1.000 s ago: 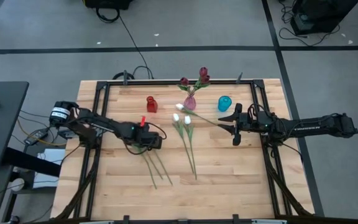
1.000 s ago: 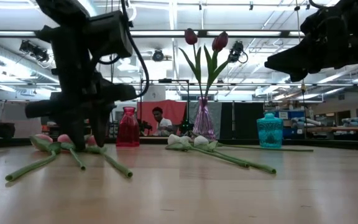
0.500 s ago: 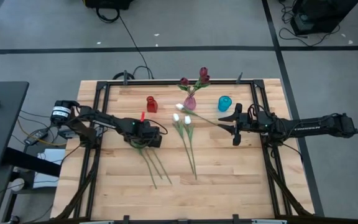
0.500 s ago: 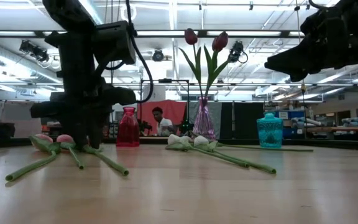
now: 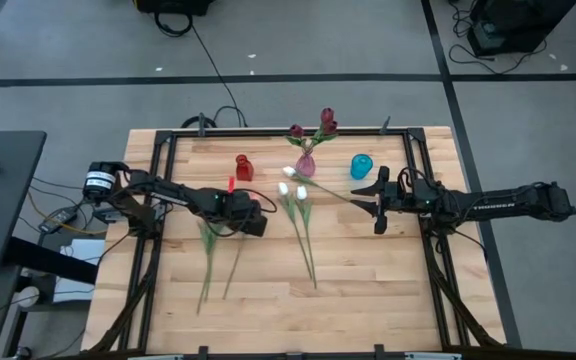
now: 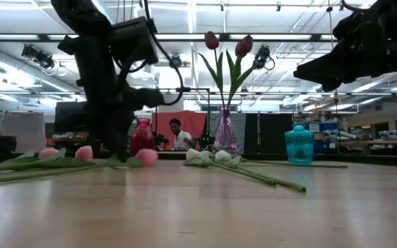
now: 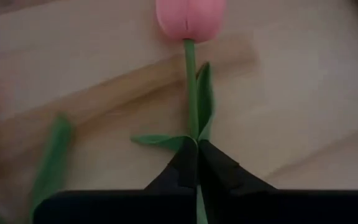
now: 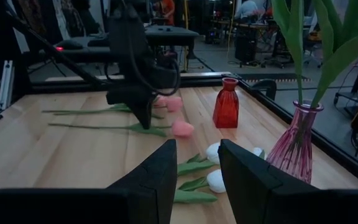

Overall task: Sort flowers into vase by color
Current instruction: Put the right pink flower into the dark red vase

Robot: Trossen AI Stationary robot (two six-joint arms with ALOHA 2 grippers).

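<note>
Three pink flowers lie left of centre, heads [image 6: 83, 153] side by side, stems [image 5: 206, 268] trailing toward the near left. My left gripper [image 5: 253, 222] stands over them, shut on the stem of the rightmost one, whose head [image 7: 190, 18] lies beyond the fingertips. White flowers [image 5: 294, 192] lie flat at mid-table. Dark red flowers [image 5: 325, 120] stand with their stems in a purple vase [image 5: 306, 165]. My right gripper [image 5: 380, 200] hovers open at the right, holding nothing. My left gripper pinches the pink flower's thin stem [image 7: 191, 148] between its two fingertips, a short way below the head, where the leaves branch off. The fingers point down from above and lie across the stem. The head [image 6: 147, 156] sits at table level, the stem trailing along the wood.
A red vase [image 5: 243, 167] and a teal vase [image 5: 361, 166] stand on either side of the purple one along the far edge. A black frame [image 5: 158, 170] borders the wooden table. One white flower's stem [image 5: 343, 195] reaches toward my right gripper.
My left gripper has shut on the pink flower's stem and shifted a little toward the table's right edge, turning as it went. The pink flowers have swung about: their stem ends, which pointed toward the near right, now point toward the near left.
</note>
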